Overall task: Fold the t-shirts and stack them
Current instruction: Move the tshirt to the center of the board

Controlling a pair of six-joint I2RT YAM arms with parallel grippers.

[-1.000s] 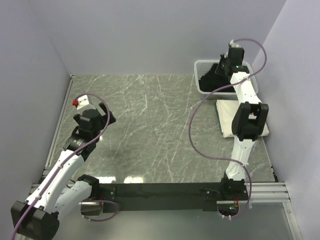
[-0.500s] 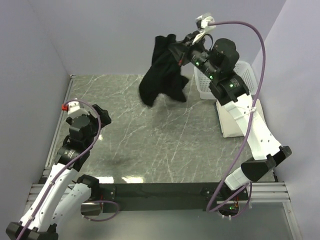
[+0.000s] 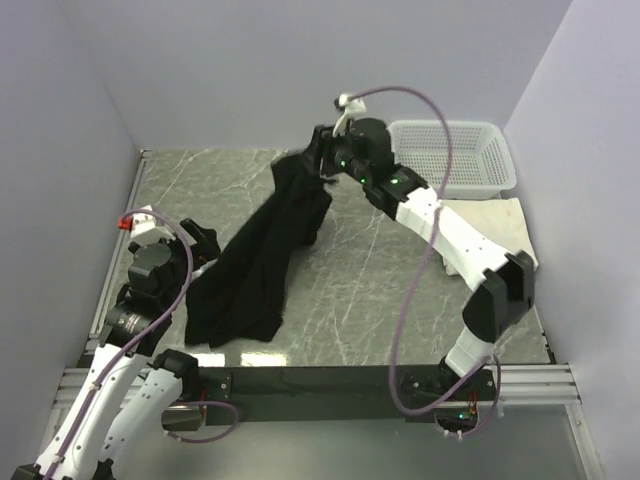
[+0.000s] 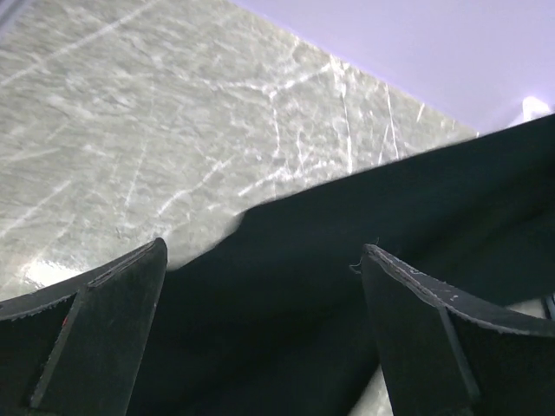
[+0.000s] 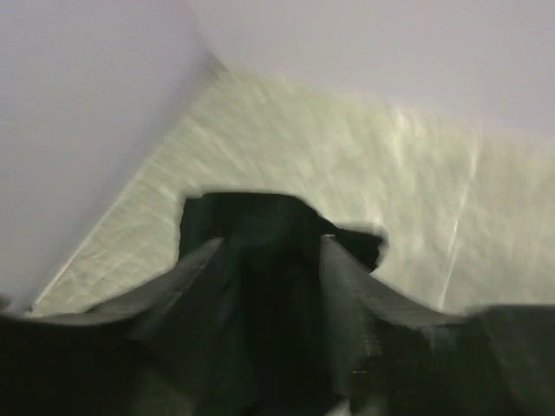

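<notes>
Two tees show. Nearest, far left of the basket (image 3: 450,155), the left gripper (image 3: 197,243) stands spread wide beside the low end of the black tee (image 3: 250,280), slumped on the table (image 3: 400,280). It looks limp and light; a hem corner seems the best hold. Nearer the basket, the right gripper (image 3: 318,155) is letting go of its raised top. The cream tee (image 3: 495,215) lies just before the basket.

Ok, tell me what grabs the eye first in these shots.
The black t-shirt, being let go by the right claw at the far middle of the table, trails diagonally down to the near left, where the left claw hangs open at its edge. A white mesh basket sits in the far right corner, with a cream t-shirt lying just in front of it.
</notes>
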